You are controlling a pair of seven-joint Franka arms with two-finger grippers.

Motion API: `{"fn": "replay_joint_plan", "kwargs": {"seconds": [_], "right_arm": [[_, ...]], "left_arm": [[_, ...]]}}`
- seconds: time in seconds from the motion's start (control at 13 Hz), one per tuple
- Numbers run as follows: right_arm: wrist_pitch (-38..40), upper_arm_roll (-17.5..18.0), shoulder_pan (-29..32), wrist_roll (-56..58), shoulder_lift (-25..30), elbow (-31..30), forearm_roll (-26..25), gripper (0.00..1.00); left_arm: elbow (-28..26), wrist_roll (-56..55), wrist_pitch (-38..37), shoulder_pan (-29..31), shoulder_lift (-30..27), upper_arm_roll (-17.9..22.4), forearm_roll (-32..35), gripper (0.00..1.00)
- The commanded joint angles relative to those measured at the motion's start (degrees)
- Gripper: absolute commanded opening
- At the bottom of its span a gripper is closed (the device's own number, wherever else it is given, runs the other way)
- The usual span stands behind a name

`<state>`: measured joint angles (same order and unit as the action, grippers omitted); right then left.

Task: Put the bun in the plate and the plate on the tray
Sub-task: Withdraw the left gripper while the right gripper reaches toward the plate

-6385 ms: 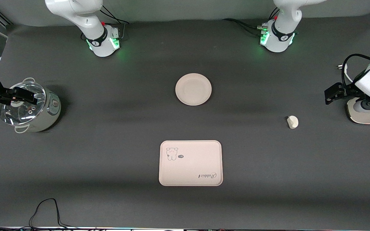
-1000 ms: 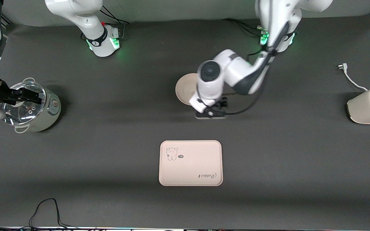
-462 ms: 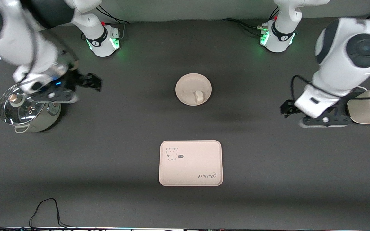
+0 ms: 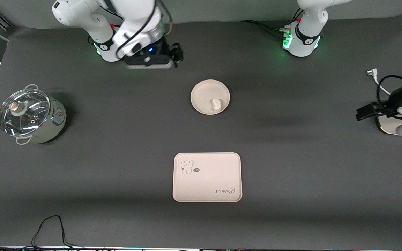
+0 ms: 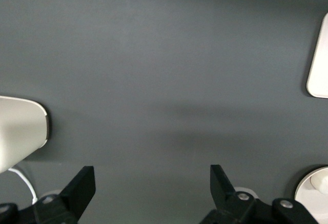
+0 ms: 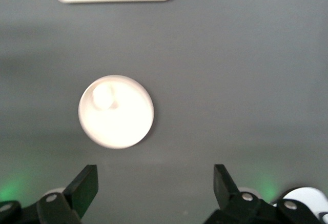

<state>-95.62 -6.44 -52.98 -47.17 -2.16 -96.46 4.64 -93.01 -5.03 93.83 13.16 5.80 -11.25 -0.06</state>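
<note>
Bun (image 4: pixel 216 104) sits in the plate (image 4: pixel 202 91); with both the left gripper (image 4: pixel 364 113) and right gripper (image 4: pixel 177 54) spread empty, you next carry plate to tray (image 4: pixel 207 190).

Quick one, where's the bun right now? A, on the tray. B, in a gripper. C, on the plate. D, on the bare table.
C: the bun lies on the plate, which sits on the table apart from the tray; both grippers are open and away from it.
</note>
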Motion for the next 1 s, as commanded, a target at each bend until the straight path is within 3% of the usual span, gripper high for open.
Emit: {"fn": "replay_joint_plan", "kwargs": {"seconds": [0.0,0.31,0.62,0.77,0.92], "right_arm": [[-1.1,-1.0,-0.9,0.2,0.0,-0.7,4.0,1.00],[-13.6,-1.0,-0.6,6.1,3.1,-12.8,9.3,1.00],[-35.0,-1.1,-0.1,17.4,4.4,-29.9,16.8,1.00],[-44.3,-1.2,-0.1,25.2,2.7,-35.8,25.4,1.00],[-50.5,-1.2,-0.4,31.5,-1.1,-37.7,31.3,1.00]], "left_arm": [[0.9,-0.2,-3.0,0.0,-1.5,-0.9,0.2,1.00],[0.7,-0.6,-2.5,0.2,-3.5,-0.7,0.3,1.00],[1.6,0.2,-3.7,0.0,-2.7,-0.9,2.2,1.00],[1.7,0.2,-4.2,-0.2,-2.8,-1.0,2.2,1.00],[1.8,0.1,-4.1,-0.1,-2.7,-1.0,2.1,1.00]]}}
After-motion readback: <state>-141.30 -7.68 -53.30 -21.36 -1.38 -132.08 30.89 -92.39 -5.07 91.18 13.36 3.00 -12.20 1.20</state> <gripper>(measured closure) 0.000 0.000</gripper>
